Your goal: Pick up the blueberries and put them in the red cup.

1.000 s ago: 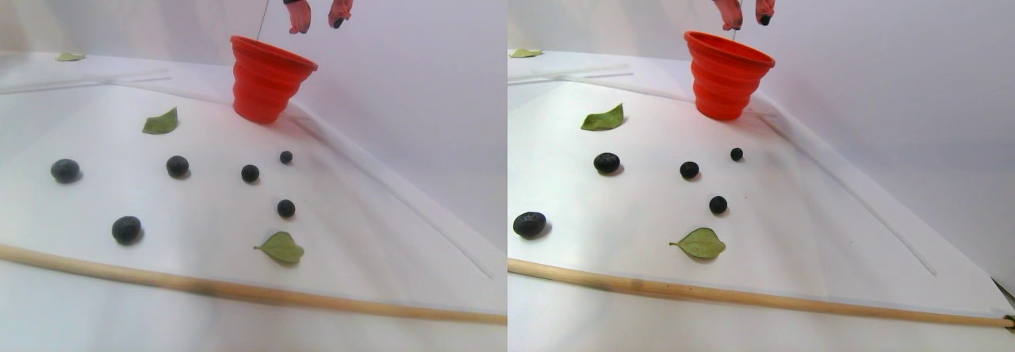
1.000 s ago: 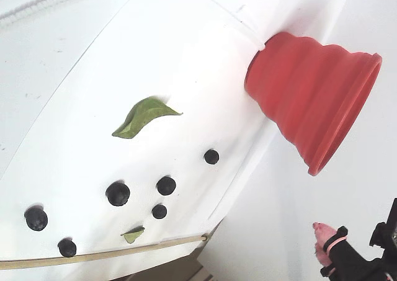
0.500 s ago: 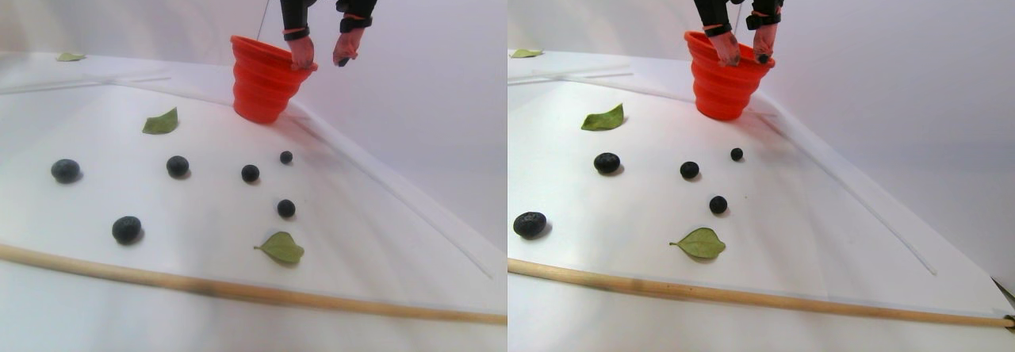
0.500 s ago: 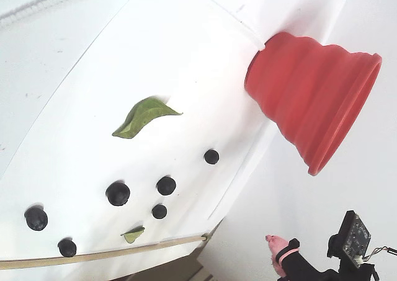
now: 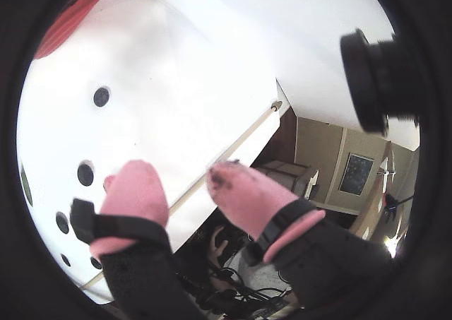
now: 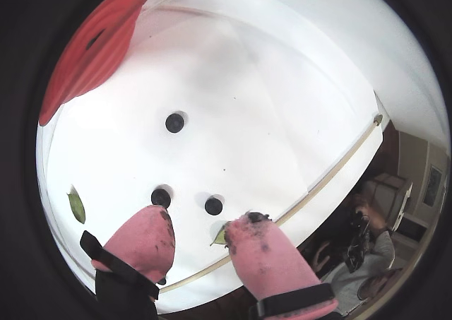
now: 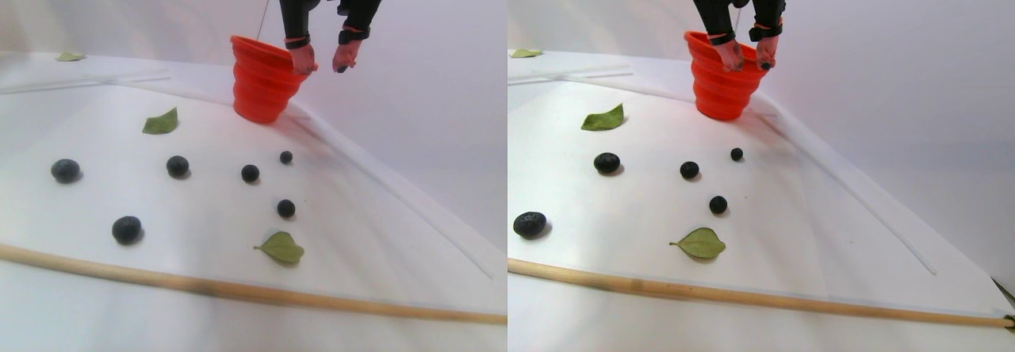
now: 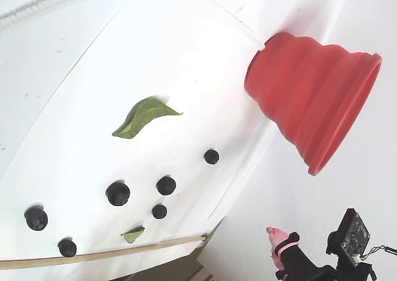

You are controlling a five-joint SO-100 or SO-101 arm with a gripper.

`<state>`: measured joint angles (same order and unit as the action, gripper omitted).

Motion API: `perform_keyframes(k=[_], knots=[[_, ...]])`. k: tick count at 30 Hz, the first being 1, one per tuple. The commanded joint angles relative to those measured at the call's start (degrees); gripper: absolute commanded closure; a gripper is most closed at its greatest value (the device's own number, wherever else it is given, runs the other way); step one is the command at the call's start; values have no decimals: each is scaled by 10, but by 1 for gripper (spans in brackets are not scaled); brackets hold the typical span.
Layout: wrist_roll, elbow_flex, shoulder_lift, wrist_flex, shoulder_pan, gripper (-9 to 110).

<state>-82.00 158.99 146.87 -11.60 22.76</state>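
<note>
The red cup (image 7: 260, 86) stands upright at the back of the white board, ribbed and tapering; it also shows in the fixed view (image 8: 310, 101) and in both wrist views (image 6: 95, 48) (image 5: 67, 20). Several dark blueberries lie scattered on the board in front of it, for example one (image 7: 250, 173), a second (image 7: 178, 166) and a third (image 7: 126, 228); a wrist view shows three (image 6: 174, 122). My gripper (image 7: 323, 65) hangs at rim height by the cup's right edge. It is open, pink fingertips apart, nothing between them (image 6: 203, 221) (image 5: 180, 175).
Green leaves lie among the berries (image 7: 161, 122) (image 7: 281, 247), and another lies far back left (image 7: 70, 56). A thin wooden stick (image 7: 238, 289) runs along the board's front edge. A raised white strip (image 7: 396, 189) borders the board on the right.
The gripper came down from above the cup to rim level at its right side and stayed open. The berries, the leaves and the cup have not moved.
</note>
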Motion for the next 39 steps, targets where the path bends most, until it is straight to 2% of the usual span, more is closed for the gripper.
perform_keyframes(k=[1,16,39], knots=[[-6,5,0,25,28,88],[-2,-12,-200,200,25,88],[18,-64,-383,360,-25,87]])
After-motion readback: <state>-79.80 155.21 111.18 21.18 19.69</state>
